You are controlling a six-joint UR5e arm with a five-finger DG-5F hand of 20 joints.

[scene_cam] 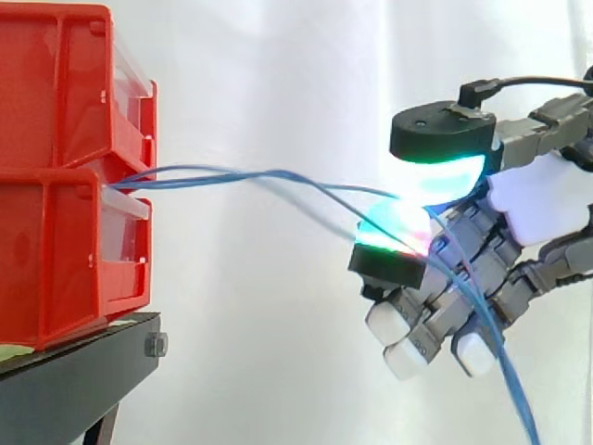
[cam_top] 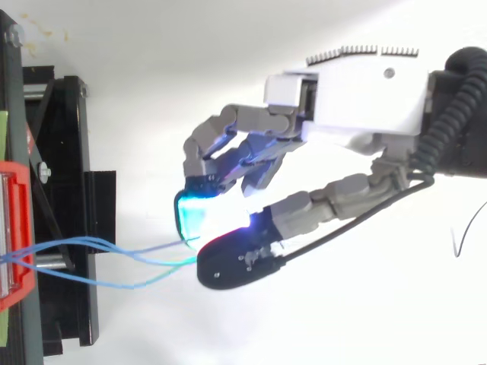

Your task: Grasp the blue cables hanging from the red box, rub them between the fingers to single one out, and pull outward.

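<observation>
1. My robot hand [scene_cam: 533, 204] sits at the right. It pinches the blue cables [scene_cam: 278, 176] between two glowing fingertip pads [scene_cam: 435, 171], and its other fingers curl below.
2. From the pinch the cables run left, bowing slightly upward, into the red box [scene_cam: 65, 250] where its two bins meet. Their loose ends trail down past the hand.
3. More than one strand looks caught in the pinch, so I judge the singling-out unfinished.
4. Pulling outward now could drag several strands together. Too light a pinch could let them all slip. A hard tug might shift the box on its black stand [scene_cam: 74, 380].
</observation>
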